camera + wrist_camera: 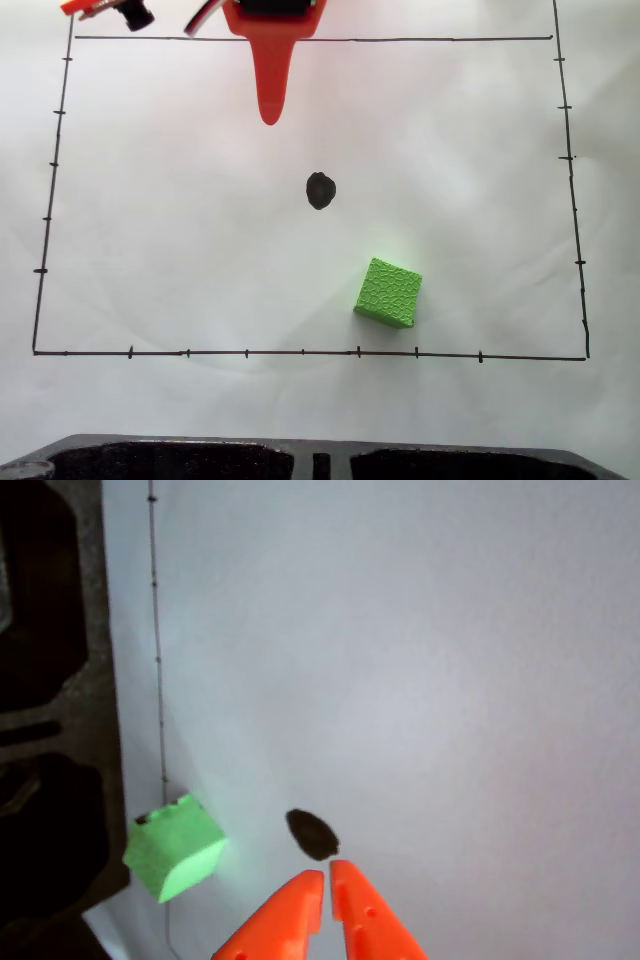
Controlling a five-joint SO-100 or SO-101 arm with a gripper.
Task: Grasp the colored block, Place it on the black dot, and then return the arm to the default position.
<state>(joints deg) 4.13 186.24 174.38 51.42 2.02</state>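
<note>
The gripper point(327, 880) has its two orange jaws pressed together, tips nearly touching with only a thin slit between them, and it holds nothing. In the wrist view the black dot point(312, 834) lies just beyond the jaw tips, and the green block point(172, 847) sits off to their left, apart from them, beside a thin drawn line.

In the fixed view the gripper point(270, 115) shows as one smooth, tapered orange plastic finger pointing down from the top edge of the paper point(160, 200). The black dot point(320, 190) lies near the middle of the drawn rectangle, below the fingertip and clear of it. The green block point(388, 292) rests flat on the paper, closer to the bottom line point(300, 353) of the rectangle and to the right of the dot, not touching either.

The block is a bright green cube with a cracked, pebbled skin. The dot is a solid, unevenly round blot. The paper is white and plain, its border hand-drawn with short tick marks. A dark, rough tray point(200, 460) runs along the bottom edge.
</note>
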